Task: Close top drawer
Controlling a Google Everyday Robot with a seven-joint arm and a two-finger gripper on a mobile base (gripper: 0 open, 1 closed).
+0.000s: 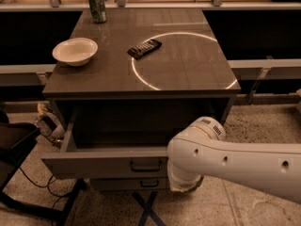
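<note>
The top drawer [94, 164] of the grey cabinet is pulled well out, its dark inside showing above the front panel. Its small dark pull handle [146, 166] faces me. My white arm [221, 159] reaches in from the right and bends down against the right end of the drawer front. My gripper is hidden behind the arm's end, near the drawer's right front corner.
On the cabinet top [188, 65] sit a white bowl [75, 51], a green can [97, 6] and a black remote [144, 48]. A lower drawer front [117, 184] shows beneath. A dark chair [14, 145] and cables stand at the left on the speckled floor.
</note>
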